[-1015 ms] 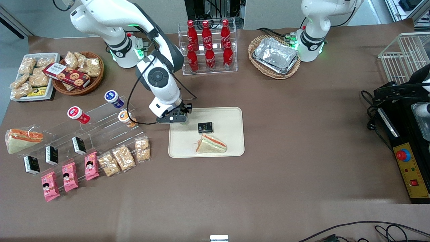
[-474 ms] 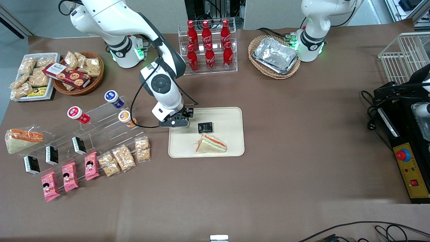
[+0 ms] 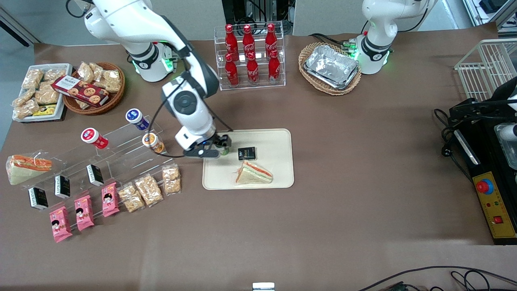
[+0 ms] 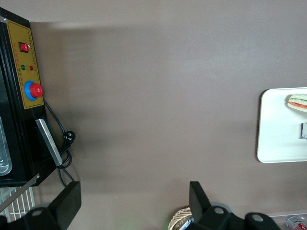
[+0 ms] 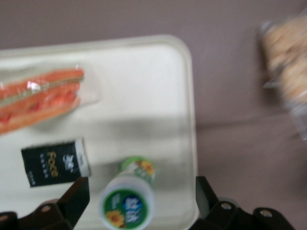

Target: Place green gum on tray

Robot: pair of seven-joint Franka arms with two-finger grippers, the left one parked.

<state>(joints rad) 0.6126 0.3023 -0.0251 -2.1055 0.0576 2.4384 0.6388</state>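
1. Hand (image 3: 220, 148) of the right arm hovers over the tray's edge, fingers (image 5: 72, 196) spread wide apart, gripping nothing.
2. Small green-bodied, white-lidded gum bottle (image 5: 128, 200) stands upright on the large cream rectangular tray (image 3: 274, 139), between the spread fingers, touching neither.
3. Black packet (image 3: 246, 153) lies beside it; wrapped triangular sandwich (image 3: 253, 173) sits nearer the front camera.
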